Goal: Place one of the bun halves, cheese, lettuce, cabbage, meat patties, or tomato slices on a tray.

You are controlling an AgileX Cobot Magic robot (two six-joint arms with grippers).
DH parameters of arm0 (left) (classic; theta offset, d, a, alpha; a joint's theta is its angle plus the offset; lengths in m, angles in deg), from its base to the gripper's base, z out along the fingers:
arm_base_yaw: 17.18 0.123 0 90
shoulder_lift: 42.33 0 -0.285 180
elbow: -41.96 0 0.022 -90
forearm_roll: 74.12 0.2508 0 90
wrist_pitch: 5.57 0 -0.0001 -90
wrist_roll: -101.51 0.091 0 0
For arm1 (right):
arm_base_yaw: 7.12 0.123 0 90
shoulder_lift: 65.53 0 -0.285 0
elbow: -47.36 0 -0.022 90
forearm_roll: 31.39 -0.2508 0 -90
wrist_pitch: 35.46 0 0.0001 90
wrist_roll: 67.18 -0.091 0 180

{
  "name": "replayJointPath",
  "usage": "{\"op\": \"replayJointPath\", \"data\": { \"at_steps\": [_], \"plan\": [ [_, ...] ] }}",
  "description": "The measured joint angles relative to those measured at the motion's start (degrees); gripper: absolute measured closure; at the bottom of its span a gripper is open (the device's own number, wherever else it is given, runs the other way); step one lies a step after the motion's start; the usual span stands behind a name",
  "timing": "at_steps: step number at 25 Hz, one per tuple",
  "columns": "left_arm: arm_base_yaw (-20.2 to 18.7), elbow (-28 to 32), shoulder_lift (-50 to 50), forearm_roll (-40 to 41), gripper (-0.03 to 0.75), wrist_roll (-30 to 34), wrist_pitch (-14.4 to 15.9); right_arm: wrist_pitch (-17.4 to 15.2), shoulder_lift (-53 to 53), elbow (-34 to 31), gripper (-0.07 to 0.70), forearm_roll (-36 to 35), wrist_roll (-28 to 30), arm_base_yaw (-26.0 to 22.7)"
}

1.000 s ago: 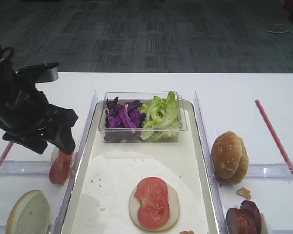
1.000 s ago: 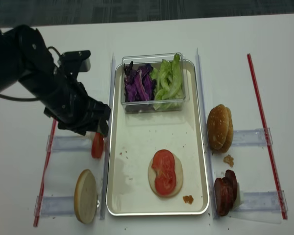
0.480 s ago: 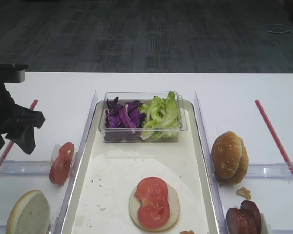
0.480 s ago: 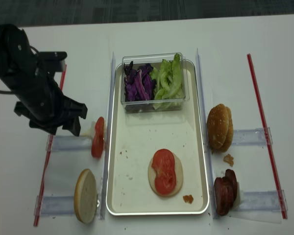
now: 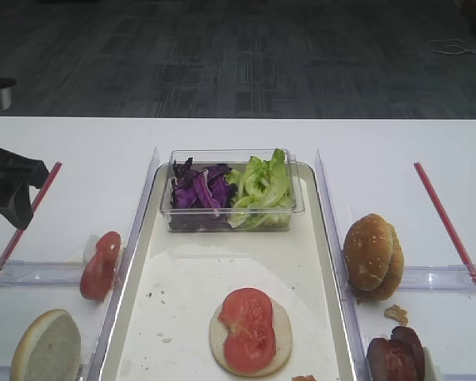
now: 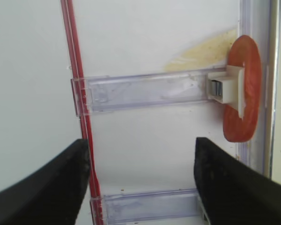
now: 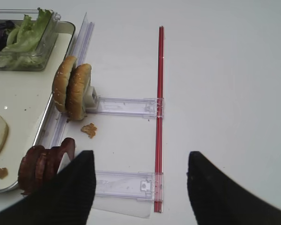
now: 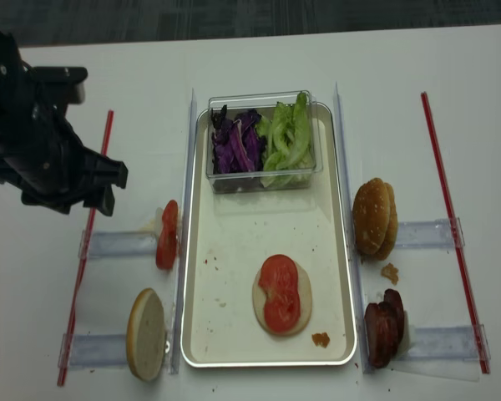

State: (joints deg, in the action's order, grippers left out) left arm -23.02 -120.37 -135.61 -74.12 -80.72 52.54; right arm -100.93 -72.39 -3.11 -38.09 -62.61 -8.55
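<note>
White tabletop [image 8: 259, 58] fills the frame, dark patterned carpet [image 5: 238, 55] along the top edge. Centre frame, the cream tray [image 8: 234, 242] carries a bun half [image 8: 281, 309] topped with tomato slices [image 8: 280, 292], and a clear tub [image 8: 263, 140] at its upper end with purple cabbage [image 8: 234, 140] and green lettuce [image 8: 288, 138]. The left gripper [image 8: 88, 188] hovers at the left edge, fingers spread, empty. The left wrist view shows another tomato slice [image 6: 243, 89] standing upright against a clip. The right wrist view shows the right gripper [image 7: 140, 187] with jaws wide and empty, near the sesame buns [image 7: 71, 93] and the meat patties [image 7: 44, 164].
</note>
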Motion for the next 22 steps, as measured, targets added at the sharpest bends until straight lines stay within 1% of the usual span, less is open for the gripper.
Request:
{"op": "replayJointPath", "data": {
  "at_steps": [8,12,16,22],
  "plan": [
    [0.03,0.47,8.37,0.00,0.267,-0.12,3.73,0.00,0.00,0.00,0.155,0.00,0.00,0.00],
    [0.03,3.46,14.31,0.00,0.267,-0.24,4.10,0.00,0.00,0.00,0.155,0.00,0.00,0.00],
    [0.03,6.21,19.58,0.00,0.267,-0.86,5.42,0.00,0.00,0.00,0.155,0.00,0.00,0.00],
    [0.03,9.97,28.00,0.00,0.267,-2.29,6.33,0.00,0.00,0.00,0.155,0.00,0.00,0.00]
  ]
}}
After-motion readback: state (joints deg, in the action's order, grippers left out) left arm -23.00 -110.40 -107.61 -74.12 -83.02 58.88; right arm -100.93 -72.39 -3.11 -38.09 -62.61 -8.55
